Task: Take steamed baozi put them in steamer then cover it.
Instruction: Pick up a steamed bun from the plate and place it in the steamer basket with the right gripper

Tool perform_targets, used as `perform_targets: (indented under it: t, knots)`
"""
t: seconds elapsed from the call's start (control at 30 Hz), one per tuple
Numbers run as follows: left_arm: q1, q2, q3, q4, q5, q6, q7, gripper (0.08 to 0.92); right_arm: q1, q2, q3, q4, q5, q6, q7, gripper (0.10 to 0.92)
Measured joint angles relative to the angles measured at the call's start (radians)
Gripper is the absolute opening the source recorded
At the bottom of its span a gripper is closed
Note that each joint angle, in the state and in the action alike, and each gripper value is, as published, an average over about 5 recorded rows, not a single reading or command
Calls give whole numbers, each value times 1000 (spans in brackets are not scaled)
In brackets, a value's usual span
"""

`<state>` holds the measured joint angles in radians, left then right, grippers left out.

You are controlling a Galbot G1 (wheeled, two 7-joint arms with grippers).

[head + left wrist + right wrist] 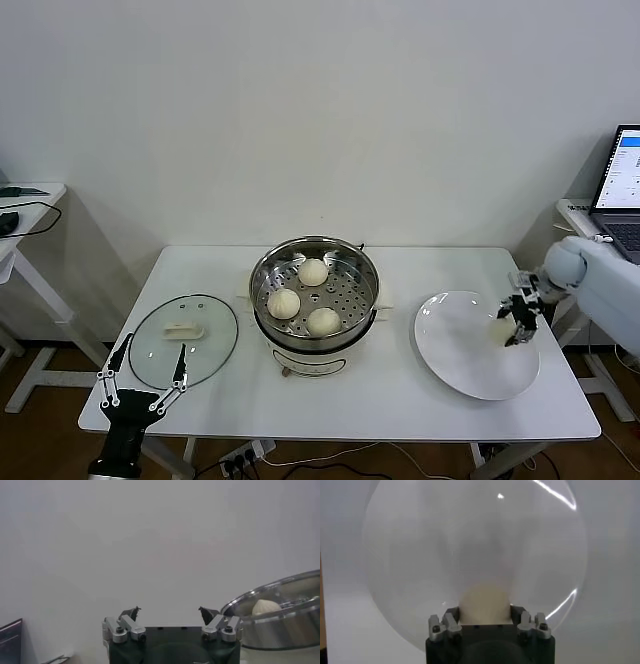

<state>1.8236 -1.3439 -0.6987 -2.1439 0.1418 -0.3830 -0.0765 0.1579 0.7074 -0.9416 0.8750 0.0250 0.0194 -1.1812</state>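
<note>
While three baozi (313, 271) sit inside the steamer (316, 345), right gripper (512, 327) clamps fourth baozi (485, 603) on white plate (460, 350) right of steamer, cover (184, 340) flat left of steamer, left gripper (146, 372) spread wide beside cover

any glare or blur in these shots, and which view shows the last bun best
Head view: even light, soft shadows under the steamer and the plate, faint reflections on the cover. Right wrist view: bright glare streaks on the plate rim, whole frame soft; the baozi fills the right gripper up close, the clearest look at it. Left wrist view: hazy, the steamer rim shiny at the edge.
</note>
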Motion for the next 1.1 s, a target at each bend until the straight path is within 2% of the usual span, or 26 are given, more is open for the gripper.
perform_targets:
  t: [0.2, 0.47, 0.77, 1.1]
  knots:
    - [-2, 4, 5, -1, 0, 3, 0, 823, 149, 33, -75, 77, 85, -23, -70, 679]
    - [-2, 2, 3, -6, -1, 5, -3, 823, 384, 146, -231, 149, 270, -90, -123, 679]
    - [-5, 0, 4, -8, -2, 6, -6, 823, 528, 319, -371, 175, 431, -163, -110, 679]
    - [-6, 2, -5, -8, -10, 4, -7, 823, 565, 480, -477, 177, 489, -213, -61, 679]
